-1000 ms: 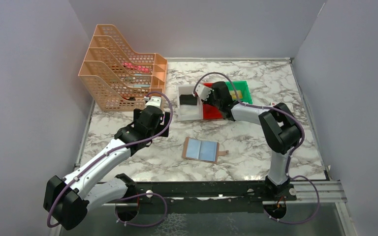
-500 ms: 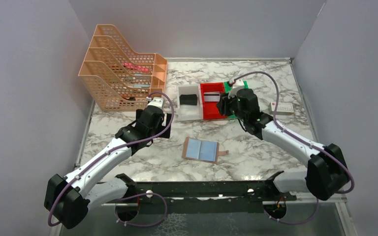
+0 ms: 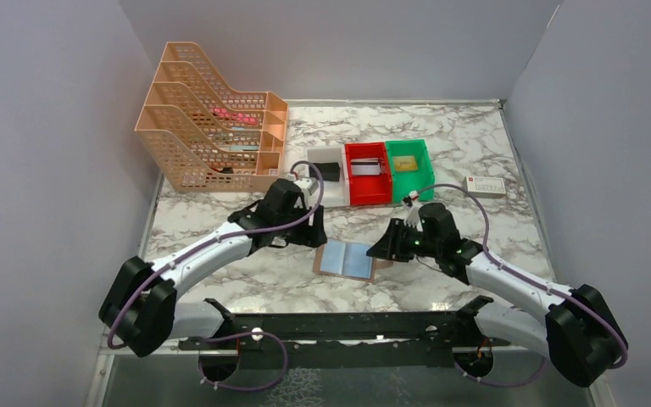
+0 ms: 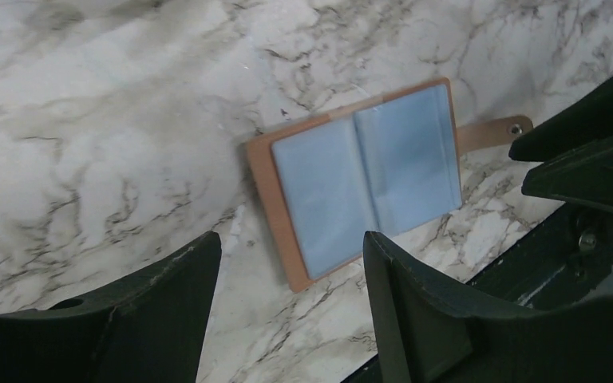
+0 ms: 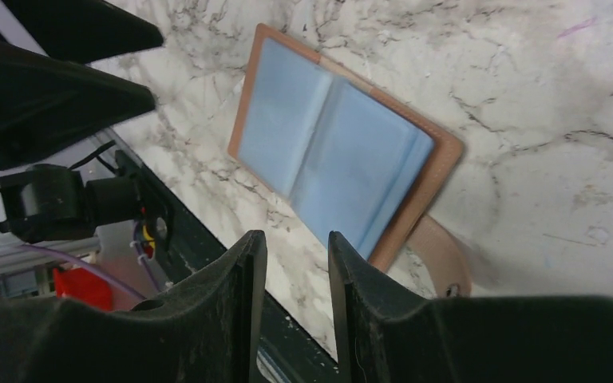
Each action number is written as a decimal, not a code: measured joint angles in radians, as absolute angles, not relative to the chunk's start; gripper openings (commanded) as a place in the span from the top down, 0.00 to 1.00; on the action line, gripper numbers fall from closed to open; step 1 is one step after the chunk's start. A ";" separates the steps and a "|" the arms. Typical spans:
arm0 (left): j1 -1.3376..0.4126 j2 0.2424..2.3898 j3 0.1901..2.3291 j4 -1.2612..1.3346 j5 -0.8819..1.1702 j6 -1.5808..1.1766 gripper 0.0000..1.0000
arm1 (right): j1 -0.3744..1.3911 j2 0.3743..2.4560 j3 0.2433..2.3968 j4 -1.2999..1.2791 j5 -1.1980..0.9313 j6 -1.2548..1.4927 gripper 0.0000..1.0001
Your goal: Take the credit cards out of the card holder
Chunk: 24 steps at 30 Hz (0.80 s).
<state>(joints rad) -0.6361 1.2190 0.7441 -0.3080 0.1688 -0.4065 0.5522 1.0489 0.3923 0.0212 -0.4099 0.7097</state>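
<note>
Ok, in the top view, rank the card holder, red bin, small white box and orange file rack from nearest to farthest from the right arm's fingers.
1. card holder: just left of the right arm's fingers.
2. red bin: behind them, mid-table.
3. small white box: back right, near the wall.
4. orange file rack: back-left corner.

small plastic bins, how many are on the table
3: white bin partly behind the left arm, red bin beside it, green bin right of that. None seems fully hidden.
</note>
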 measured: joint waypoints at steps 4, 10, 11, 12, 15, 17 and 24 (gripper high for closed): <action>-0.701 1.325 0.752 -0.283 0.244 -0.409 0.39 | 0.564 1.075 0.392 0.029 -0.441 0.733 0.61; -0.775 1.407 0.767 -0.268 0.250 -0.424 0.46 | 0.575 1.172 0.403 0.012 -0.436 0.741 0.59; -0.781 1.419 0.767 -0.268 0.249 -0.428 0.48 | 0.575 1.190 0.410 0.006 -0.434 0.741 0.59; -0.784 1.430 0.767 -0.268 0.245 -0.429 0.50 | 0.577 1.206 0.415 0.002 -0.430 0.740 0.59; -0.791 1.460 0.767 -0.269 0.241 -0.431 0.55 | 0.578 1.245 0.423 0.001 -0.428 0.735 0.59; -0.796 1.480 0.767 -0.266 0.237 -0.432 0.56 | 0.579 1.267 0.424 0.002 -0.428 0.732 0.59; -0.833 1.516 0.766 -0.255 0.225 -0.435 0.64 | 0.584 1.345 0.450 0.020 -0.434 0.733 0.65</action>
<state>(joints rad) -0.8326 1.5158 0.7658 -0.2546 0.2249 -0.4347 0.5842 1.3449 0.4503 0.0200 -0.4343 0.7330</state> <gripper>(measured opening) 0.378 0.393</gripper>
